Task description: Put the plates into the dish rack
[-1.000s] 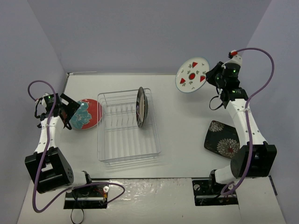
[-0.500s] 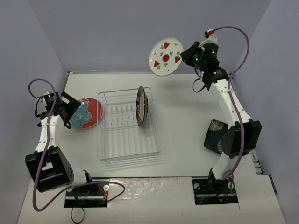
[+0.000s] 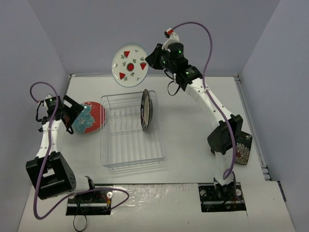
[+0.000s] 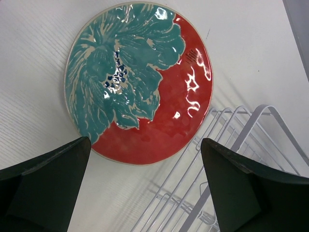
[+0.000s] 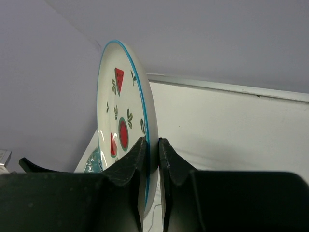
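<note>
My right gripper (image 3: pixel 148 59) is shut on the rim of the white watermelon plate (image 3: pixel 129 65) and holds it upright in the air above the far end of the dish rack (image 3: pixel 130 130); the right wrist view shows the plate (image 5: pixel 123 125) pinched edge-on between the fingers. The striped-rim plate (image 3: pixel 146 110) stands upright in the rack's far right part. The red plate with teal flowers (image 3: pixel 89 118) lies flat left of the rack, seen whole in the left wrist view (image 4: pixel 140 82). My left gripper (image 3: pixel 72 115) is open at its left edge. The black square plate (image 3: pixel 244 149) lies at the right, partly hidden by the right arm.
The clear wire rack (image 4: pixel 241 159) has rows of upright prongs and sits mid-table. Purple-grey walls close in the back and both sides. The arm bases (image 3: pixel 87 198) sit at the near edge.
My right arm has swung the watermelon plate left, from over the table's far right to above the rack's far end. The left arm and red plate have not moved.
</note>
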Motion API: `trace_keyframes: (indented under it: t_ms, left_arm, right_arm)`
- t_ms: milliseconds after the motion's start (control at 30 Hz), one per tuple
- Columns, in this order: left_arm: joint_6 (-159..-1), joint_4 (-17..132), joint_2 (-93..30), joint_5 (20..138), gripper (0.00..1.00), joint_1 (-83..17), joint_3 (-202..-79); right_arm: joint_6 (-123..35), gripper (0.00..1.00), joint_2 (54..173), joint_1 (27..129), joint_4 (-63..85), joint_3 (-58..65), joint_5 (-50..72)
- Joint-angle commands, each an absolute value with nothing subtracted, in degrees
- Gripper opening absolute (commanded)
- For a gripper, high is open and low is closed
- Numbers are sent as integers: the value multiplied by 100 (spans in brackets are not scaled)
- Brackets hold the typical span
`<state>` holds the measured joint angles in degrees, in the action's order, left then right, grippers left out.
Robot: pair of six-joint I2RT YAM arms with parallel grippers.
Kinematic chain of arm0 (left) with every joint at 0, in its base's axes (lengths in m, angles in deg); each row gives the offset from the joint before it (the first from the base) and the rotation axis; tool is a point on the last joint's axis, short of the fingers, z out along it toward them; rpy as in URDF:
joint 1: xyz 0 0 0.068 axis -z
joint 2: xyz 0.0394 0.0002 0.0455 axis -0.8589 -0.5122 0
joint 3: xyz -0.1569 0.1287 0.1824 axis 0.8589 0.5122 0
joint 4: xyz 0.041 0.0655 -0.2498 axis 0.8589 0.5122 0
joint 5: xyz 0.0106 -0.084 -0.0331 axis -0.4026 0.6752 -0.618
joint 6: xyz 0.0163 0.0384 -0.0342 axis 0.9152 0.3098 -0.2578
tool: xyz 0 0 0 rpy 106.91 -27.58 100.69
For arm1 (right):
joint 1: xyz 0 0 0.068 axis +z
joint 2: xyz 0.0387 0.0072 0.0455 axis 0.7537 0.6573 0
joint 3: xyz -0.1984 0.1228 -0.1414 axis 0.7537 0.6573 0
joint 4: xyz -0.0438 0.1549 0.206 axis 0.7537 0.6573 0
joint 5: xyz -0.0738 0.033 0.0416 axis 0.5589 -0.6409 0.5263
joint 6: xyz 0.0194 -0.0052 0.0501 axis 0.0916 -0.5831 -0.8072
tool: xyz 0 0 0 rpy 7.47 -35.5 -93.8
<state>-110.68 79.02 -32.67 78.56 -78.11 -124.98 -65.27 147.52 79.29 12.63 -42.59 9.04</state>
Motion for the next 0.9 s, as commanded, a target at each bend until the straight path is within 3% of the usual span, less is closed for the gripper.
trace_keyframes:
  t_ms: [0, 267, 867]
  left_arm:
    - [-10989, 7676, -2928, 7903, 97, -7826, -12559]
    - [-10980, 7693, -2873, 7910, 97, -7835, -12523]
    - [-10971, 7666, -2759, 7912, 97, -7844, -12452]
  right_arm:
    - [-6233, 0, 14565, 8272, 604, -4857, 1258]
    - [-5564, 0, 14466, 8731, 1010, -4904, 1960]
    - [-2958, 0, 14489, 10541, 1278, -4799, 6198]
